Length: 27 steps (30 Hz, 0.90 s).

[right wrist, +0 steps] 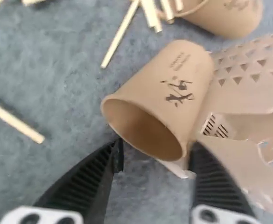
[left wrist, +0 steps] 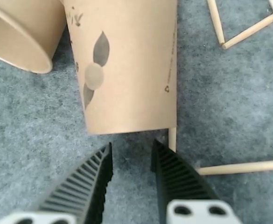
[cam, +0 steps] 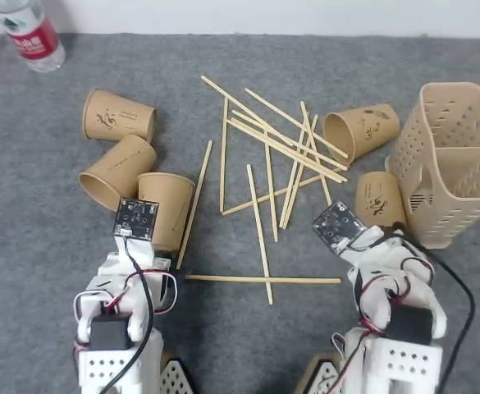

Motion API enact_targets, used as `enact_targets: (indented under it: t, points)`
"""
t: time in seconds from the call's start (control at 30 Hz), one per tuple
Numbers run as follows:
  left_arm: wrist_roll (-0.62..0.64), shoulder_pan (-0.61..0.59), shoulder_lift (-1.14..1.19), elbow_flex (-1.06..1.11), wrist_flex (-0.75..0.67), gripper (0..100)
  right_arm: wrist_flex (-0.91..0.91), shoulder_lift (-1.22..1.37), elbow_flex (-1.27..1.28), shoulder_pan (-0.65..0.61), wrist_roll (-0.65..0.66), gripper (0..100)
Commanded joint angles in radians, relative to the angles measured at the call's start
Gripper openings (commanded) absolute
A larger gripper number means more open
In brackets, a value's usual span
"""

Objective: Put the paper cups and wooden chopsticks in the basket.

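Five brown paper cups lie on their sides on the grey carpet, with wooden chopsticks (cam: 264, 156) scattered between them. My left gripper (left wrist: 131, 156) is open, its tips just short of the base of one cup (left wrist: 127, 65) (cam: 167, 205); a chopstick (left wrist: 172, 138) pokes out from under that cup. My right gripper (right wrist: 157, 156) is open, with the mouth of another cup (right wrist: 173, 93) (cam: 379, 199) right before its fingertips. That cup lies against the beige basket (right wrist: 248, 79) (cam: 453, 160).
Two more cups (cam: 118, 115) (cam: 116, 171) lie at the left and one (cam: 361, 130) beside the basket. A long chopstick (cam: 260, 280) lies crosswise between the arms. A plastic bottle (cam: 30, 33) stands at the far left corner.
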Motion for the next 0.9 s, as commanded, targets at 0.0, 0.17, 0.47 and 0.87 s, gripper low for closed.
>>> enact_targets:
  t: [0.0, 0.17, 0.47, 0.87]
  points:
    - [-0.009, -0.005, -0.012, -0.005, 0.003, 13, -0.015, -0.012, 0.005, 0.013, 0.109, 31.0]
    - [-0.009, -0.005, -0.012, -0.005, 0.003, 13, -0.013, -0.012, 0.003, 0.036, 0.270, 28.8]
    - [-0.009, -0.005, -0.012, -0.005, 0.005, 13, -0.021, -0.012, -0.003, 0.165, 0.494, 28.9]
    - [-0.009, -0.006, -0.012, -0.005, 0.015, 13, -0.122, -0.002, 0.066, 0.191, 0.491, 28.8]
